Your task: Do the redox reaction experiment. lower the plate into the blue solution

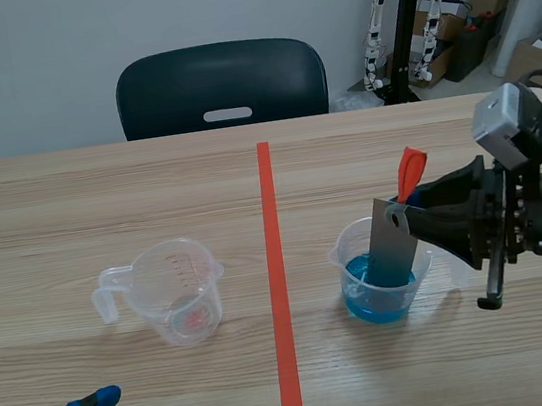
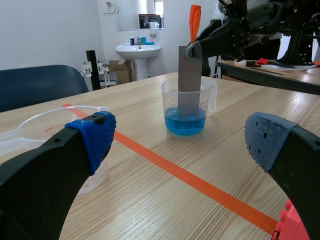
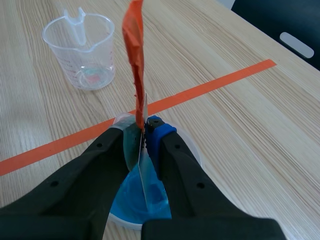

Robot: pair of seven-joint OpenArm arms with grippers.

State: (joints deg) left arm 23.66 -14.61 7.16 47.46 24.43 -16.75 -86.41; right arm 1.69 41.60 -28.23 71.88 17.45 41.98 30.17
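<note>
1. The right gripper point(image 3: 144, 131) comes in from the right side of the table point(image 1: 70, 211). Its fingers are closed narrowly on the top part of a thin grey plate point(image 1: 391, 242), a blue pad point(image 3: 156, 125) pressed against one face and a grey pad against the other.
2. An orange-red tab point(image 1: 411, 171) stands up from the plate's top edge, above the fingers.
3. The plate hangs inside a clear beaker point(image 1: 351, 252) right of the middle, leaning slightly with its top toward the right. Its lower end reaches into the blue solution point(image 2: 185, 121) at the beaker's bottom.
4. The solution fills only the lower part of the beaker, and most of the plate is above it.
5. The left gripper point(image 2: 182, 145) rests low at the near left corner with its fingers spread wide, holding nothing and well apart from both vessels.
6. A clear measuring cup point(image 1: 178, 292) with a handle stands left of the orange-red tape line point(image 1: 278, 283). A faint reddish trace shows at its bottom.
7. A dark chair point(image 1: 221, 86) stands at the table's far edge.
</note>
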